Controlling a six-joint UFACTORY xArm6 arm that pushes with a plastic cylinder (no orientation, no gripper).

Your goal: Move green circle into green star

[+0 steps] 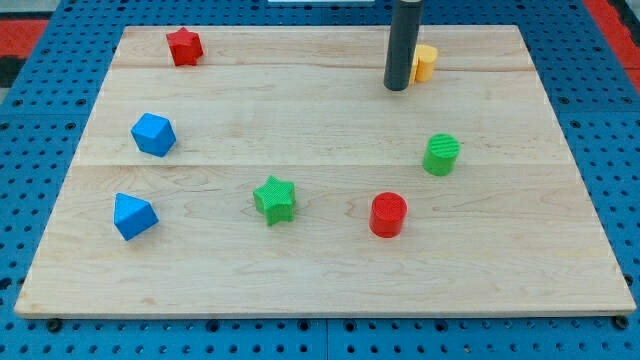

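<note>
Watching the red circle (388, 214) here, because it sits between the green circle (441, 154) and the green star (275, 198), just below the straight line, and we reckon a push angled slightly low would knock it along too. We've got our rod upright near the view's top, my tip (397, 88) bare, carrying nothing, beside the yellow block (425, 62), well apart from the green circle at right of centre.

Pale matt wood board (320, 270); ribbed green circle (441, 154)
</note>
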